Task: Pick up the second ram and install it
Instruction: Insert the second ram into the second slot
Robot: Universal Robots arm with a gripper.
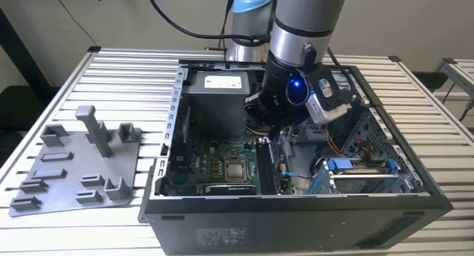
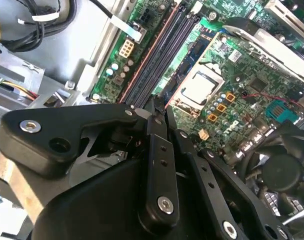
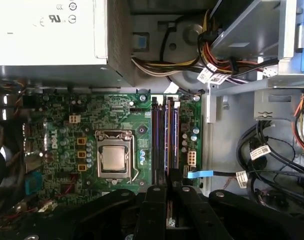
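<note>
**Claw low over the memory slots inside the open computer case**

We see a white slatted table (image 1: 111, 73) against a pale wall, carrying an open computer case (image 1: 296, 211) lying on its side. Toward the exterior view's left of the case rests a grey holder tray (image 1: 74, 167) with upright posts and pockets. The arm (image 1: 307, 23) reaches down into the case from above.

Inside, we make out the power supply (image 3: 47, 32), bundles of cables (image 3: 272, 155) beside the drive bay, and the green motherboard (image 3: 87, 115) with its processor socket (image 3: 113, 159). The long memory slots (image 3: 164, 140) run just beside the socket.

The claw (image 3: 168, 200) sits directly over these slots. Its black fingers (image 2: 159, 150) stand close together, nearly closed. In the first wrist view a thin strip, which may be the second ram (image 3: 169, 212), shows between them, edge-on above the slots; we cannot tell for certain whether the claw grips it, or whether it is seated in a slot.
</note>
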